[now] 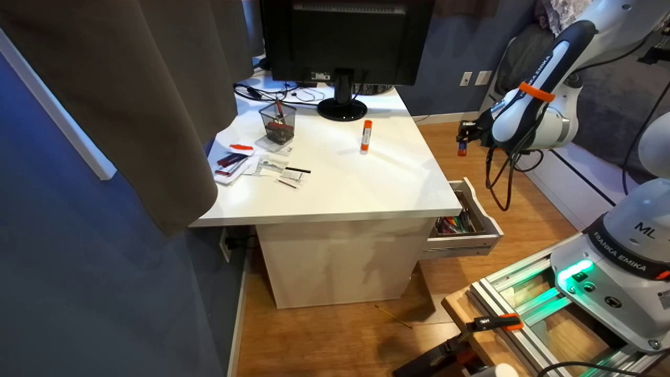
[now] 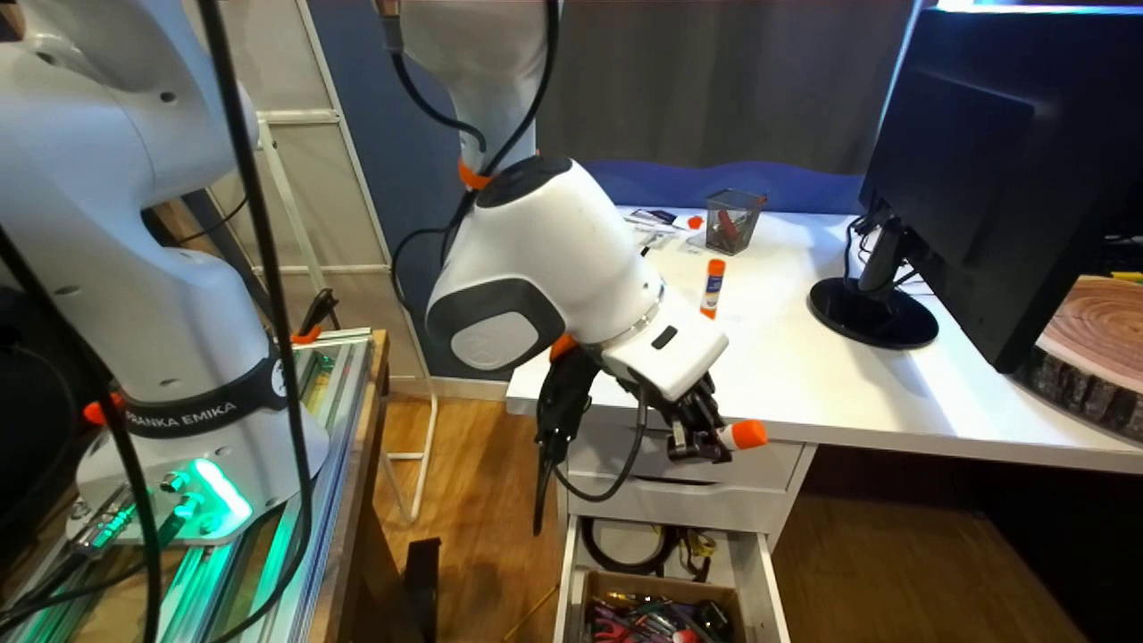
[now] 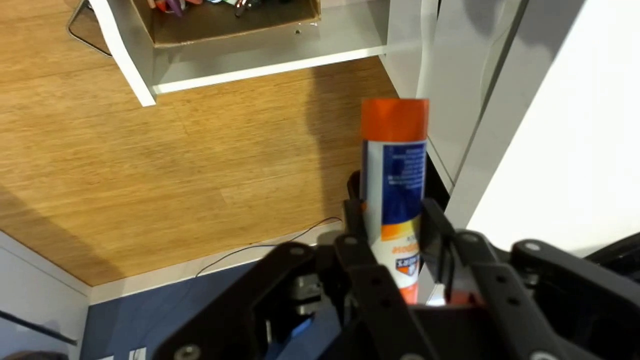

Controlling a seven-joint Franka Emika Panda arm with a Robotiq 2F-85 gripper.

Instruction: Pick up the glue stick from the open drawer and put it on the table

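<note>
A red-orange-capped white and blue glue stick (image 3: 404, 185) is held between my gripper's fingers (image 3: 387, 212) in the wrist view. Its end pokes out of the gripper (image 2: 699, 438) in an exterior view (image 2: 744, 435), and it shows small below the gripper (image 1: 467, 131) in an exterior view (image 1: 462, 148). The gripper is in the air beside the table (image 1: 377, 191), above the open drawer (image 1: 463, 246). The drawer's side (image 3: 270, 65) also shows in the wrist view, with its clutter box. A near-identical glue stick (image 1: 366, 137) stands upright on the table, also visible here (image 2: 713, 288).
A black monitor (image 1: 345, 42) stands on the table's far part. A mesh pen cup (image 1: 279, 125) and papers with cards (image 1: 233, 165) lie toward the curtain side. A round wood slab (image 2: 1098, 357) sits by the monitor. Cables hang from the arm.
</note>
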